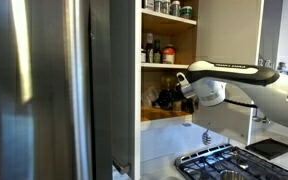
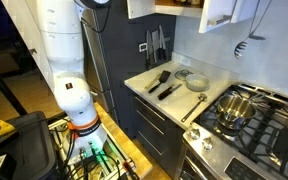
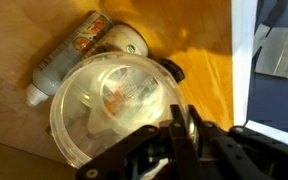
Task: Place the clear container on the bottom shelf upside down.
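- Standing upright at the left of the wrist view is a bottle point(image 3: 84, 50) with a white cap. It rests on the wooden bottom shelf point(image 3: 14, 40). It is just beside the clear container, and I cannot tell if the two touch. There is no free room on that side.
- Next, in the middle, comes the clear container point(image 3: 109, 110). It is on the bottom shelf, and we look straight at its round rim. I cannot tell which way up it is.
- A little to the right and nearer is the tool point(image 3: 184, 138). A dark part of it lies over the container's rim. I think it is there so the container can be set down by its edge. The tool is clamped on the rim.
- Right of the container the wood is bare. That looks like the best open room for moving.
- Farther right stands the white cabinet edge point(image 3: 242, 60). The way out goes past it, so the tool could bump it.
- In an exterior view, the arm point(image 1: 234, 72) reaches into the cabinet from the right. The next shelf up is close above it, so I think there is little room to lift.
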Available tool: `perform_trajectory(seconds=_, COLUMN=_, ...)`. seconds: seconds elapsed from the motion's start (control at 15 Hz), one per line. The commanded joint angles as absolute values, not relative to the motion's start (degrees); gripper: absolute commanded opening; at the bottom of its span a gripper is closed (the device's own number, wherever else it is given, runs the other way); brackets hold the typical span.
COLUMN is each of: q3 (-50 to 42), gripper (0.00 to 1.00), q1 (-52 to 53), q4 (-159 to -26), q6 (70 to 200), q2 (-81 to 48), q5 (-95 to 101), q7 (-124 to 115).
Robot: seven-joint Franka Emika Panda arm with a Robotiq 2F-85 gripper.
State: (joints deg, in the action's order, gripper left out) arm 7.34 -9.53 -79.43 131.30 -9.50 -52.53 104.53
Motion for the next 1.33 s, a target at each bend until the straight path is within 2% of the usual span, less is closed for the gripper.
perform_trajectory(seconds=0.0, q3=7.32, gripper=0.02, q1=-12.21, q4=-80.98, q6=124.89, q2=-8.77, q5=-61.52, q7=102.94)
perform_trajectory(seconds=0.33, q3=7.25, gripper=0.02, q1=-15.09, q4=-82.48, q6=116.83, q2=-9.27, q5=-73.56, q7=99.67)
perform_trajectory(seconds=0.47, q3=3.24, gripper=0.02, q1=-10.93, q4=-80.92, q6=117.83, q2=-9.98, q5=-72.46, q7=99.35)
perform_trajectory(seconds=0.53, q3=2.55, gripper=0.09, q1=-10.66, q4=-80.98, q6=117.27, q2=-10.14, q5=-72.93, q7=99.22)
perform_trajectory(seconds=0.8, q3=1.82, gripper=0.09, q1=-9.68, q4=-80.72, q6=117.42, q2=-10.16, q5=-72.86, q7=99.25)
perform_trajectory(seconds=0.87, q3=1.80, gripper=0.02, q1=-9.56, q4=-80.70, q6=117.43, q2=-10.17, q5=-72.85, q7=99.24)
perform_trajectory(seconds=1.27, q3=0.42, gripper=0.02, q1=-10.05, q4=-81.18, q6=114.93, q2=-11.17, q5=-83.70, q7=87.43)
